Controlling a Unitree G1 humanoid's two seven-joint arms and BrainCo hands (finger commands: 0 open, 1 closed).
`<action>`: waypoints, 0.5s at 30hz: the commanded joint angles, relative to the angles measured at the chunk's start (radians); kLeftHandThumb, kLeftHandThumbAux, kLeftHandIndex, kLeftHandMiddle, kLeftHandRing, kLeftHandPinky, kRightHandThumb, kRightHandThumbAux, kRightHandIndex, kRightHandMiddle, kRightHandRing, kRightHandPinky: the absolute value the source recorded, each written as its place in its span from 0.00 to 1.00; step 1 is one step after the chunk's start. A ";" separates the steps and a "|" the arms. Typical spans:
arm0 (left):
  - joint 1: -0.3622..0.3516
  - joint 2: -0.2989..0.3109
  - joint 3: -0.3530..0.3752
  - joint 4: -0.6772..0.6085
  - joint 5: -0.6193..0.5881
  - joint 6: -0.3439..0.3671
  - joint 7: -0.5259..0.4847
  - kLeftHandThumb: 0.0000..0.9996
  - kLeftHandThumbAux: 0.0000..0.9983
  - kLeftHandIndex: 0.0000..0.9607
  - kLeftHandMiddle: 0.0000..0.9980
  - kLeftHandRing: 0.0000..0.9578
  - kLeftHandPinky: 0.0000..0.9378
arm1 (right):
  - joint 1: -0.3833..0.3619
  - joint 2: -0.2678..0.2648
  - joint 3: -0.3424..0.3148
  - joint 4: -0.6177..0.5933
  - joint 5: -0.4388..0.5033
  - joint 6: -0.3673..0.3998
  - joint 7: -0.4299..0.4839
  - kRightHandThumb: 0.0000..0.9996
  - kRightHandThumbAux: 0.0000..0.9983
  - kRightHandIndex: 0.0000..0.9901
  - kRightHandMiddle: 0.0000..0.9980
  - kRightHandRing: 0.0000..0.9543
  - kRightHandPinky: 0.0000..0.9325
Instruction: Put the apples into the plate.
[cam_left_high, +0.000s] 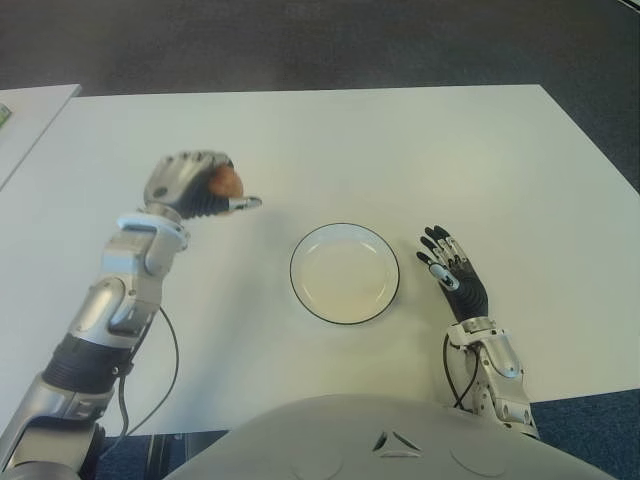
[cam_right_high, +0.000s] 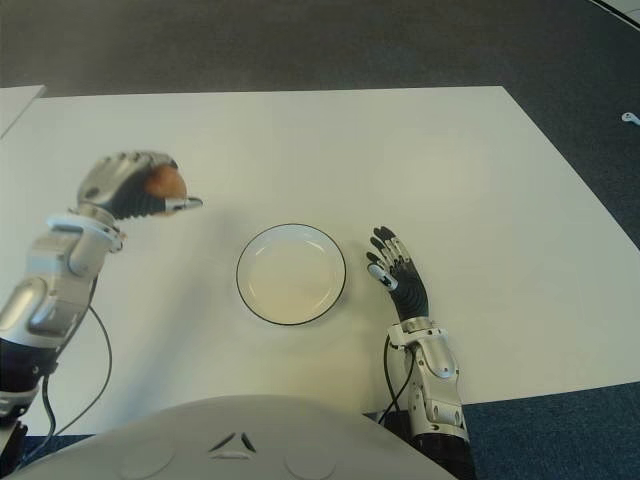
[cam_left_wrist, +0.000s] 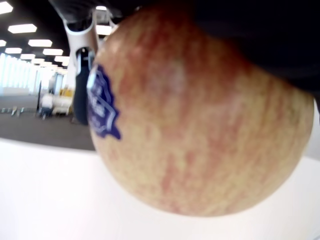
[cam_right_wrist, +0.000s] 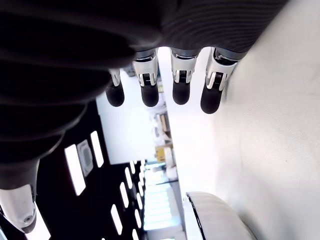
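Note:
My left hand is raised above the white table, to the left of the plate, with its fingers curled around a red-yellow apple. The left wrist view is filled by that apple, which carries a blue sticker. A white plate with a dark rim sits empty at the middle of the table near the front edge. My right hand shows just right of the plate with its fingers stretched out straight, holding nothing.
A second white table edge shows at the far left. Dark carpet lies beyond the table. A cable hangs by my left forearm at the front edge.

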 joint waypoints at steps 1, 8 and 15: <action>-0.004 -0.003 0.009 -0.039 0.004 -0.027 -0.030 0.86 0.67 0.42 0.53 0.88 0.83 | 0.034 0.009 0.011 0.082 -0.024 0.058 -0.014 0.15 0.59 0.00 0.00 0.00 0.00; -0.019 0.011 0.009 -0.032 0.040 -0.057 -0.053 0.86 0.67 0.42 0.53 0.89 0.84 | 0.028 0.012 0.017 0.100 -0.033 0.040 -0.019 0.14 0.59 0.00 0.00 0.00 0.00; -0.007 0.000 0.020 -0.068 0.049 -0.050 -0.097 0.86 0.67 0.42 0.53 0.89 0.84 | 0.026 0.011 0.020 0.103 -0.037 0.040 -0.023 0.13 0.58 0.00 0.00 0.00 0.00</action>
